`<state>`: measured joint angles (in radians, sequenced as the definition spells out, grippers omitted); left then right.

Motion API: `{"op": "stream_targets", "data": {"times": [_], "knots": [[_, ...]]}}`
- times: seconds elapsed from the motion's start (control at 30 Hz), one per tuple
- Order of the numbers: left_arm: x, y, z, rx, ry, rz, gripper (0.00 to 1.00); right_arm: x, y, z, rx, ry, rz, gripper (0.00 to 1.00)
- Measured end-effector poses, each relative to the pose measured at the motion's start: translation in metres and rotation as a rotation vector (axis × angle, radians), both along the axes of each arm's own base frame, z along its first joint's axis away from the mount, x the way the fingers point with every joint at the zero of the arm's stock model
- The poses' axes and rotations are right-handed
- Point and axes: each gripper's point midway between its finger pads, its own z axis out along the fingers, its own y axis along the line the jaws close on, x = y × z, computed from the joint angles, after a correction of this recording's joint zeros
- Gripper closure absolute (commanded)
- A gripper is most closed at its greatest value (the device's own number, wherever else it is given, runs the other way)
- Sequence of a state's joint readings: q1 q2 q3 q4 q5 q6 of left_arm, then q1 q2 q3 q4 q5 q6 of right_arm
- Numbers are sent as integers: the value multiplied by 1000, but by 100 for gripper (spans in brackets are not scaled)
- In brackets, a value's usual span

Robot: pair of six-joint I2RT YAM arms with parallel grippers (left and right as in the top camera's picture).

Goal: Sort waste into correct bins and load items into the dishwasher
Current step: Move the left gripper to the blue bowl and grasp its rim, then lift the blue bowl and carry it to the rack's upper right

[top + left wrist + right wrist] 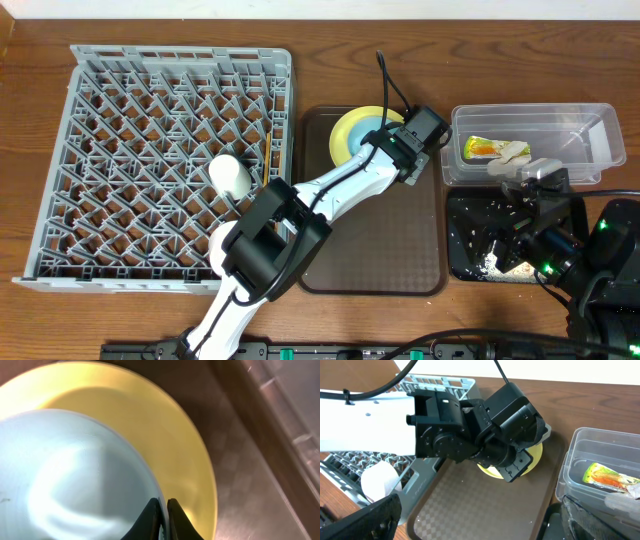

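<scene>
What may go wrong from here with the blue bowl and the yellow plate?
The left claw seems to pinch the bowl only by its thin rim; it may slip or tilt when lifted.
The bowl sits on the plate, which might drag along.
The cups in the rack are close to the left arm and may get knocked.

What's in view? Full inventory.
dish rack: 1, grey, left
cups: 2, white, in dish rack
serving tray: 1, brown, centre
plate: 1, yellow, on serving tray
bowl: 1, light blue, on plate
tub: 1, clear, right
wrapper: 1, yellow-green and orange, in tub
paper scrap: 1, white, in tub
bin tray: 1, black, near right
crumbs: several, white, in bin tray
left pincer: 1, black, shut on bowl rim
right pincer: 1, black, open above bin tray
</scene>
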<state>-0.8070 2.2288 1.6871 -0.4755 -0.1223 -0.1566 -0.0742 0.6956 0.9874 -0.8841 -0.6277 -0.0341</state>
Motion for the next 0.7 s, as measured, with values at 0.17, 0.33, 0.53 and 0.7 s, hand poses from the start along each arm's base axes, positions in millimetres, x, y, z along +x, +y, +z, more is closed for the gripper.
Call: {"op": "stream_targets", "data": {"times": [0.17,0.33,0.53,0.7], "knots": [[-14,17,12,53,42,7,92,0,0,0,0,1,0,1],[-35,28,57,15,77,10,92,0,0,0,0,1,0,1],[-55,35,133,-124,69,-19,92,0,0,0,0,1,0,1],[-46,67,177,-248,71,33,92,0,0,0,0,1,0,1]]}}
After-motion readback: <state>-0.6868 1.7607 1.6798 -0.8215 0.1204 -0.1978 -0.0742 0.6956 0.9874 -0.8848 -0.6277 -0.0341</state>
